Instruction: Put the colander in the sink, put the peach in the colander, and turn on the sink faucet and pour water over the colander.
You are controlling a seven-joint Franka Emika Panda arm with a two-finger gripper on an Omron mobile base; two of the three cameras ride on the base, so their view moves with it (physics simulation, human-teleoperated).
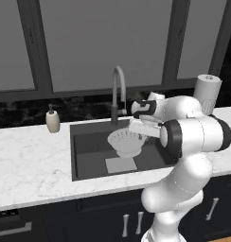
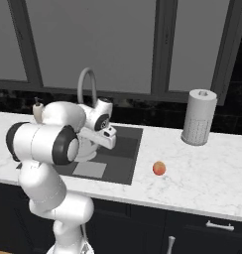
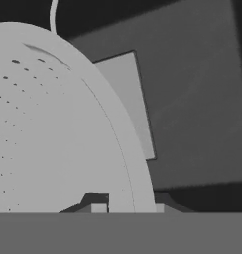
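The colander [image 1: 126, 142], a white round bowl dotted with small holes, sits at the centre of the left base view, inside the sink [image 1: 86, 156], just above and overlapping the light grey drain plate [image 1: 121, 165] on the basin floor; whether it rests on the floor or hangs slightly above it cannot be told. The gripper [image 1: 142, 133] meets the colander's right rim, and in the hand view the rim [image 3: 120, 163] passes between the two dark finger tips at the bottom of the frame, so the jaws are closed down onto the colander's edge and hold it. In that same view the perforated wall fills the left half, with the drain plate [image 3: 130, 99] and dark basin floor to the right. The sink faucet [image 1: 118, 92] rises behind the colander, its arched spout curving over the back of the basin. In the right base view the peach [image 2: 159, 168] lies on the white marble counter [image 2: 202, 173], right of centre, well apart from the sink [image 2: 124, 161]. A grey paper towel roll [image 2: 198, 117] stands at the upper right of that frame, and a small beige soap dispenser [image 1: 53, 120] stands on the counter at the left of the left base view.
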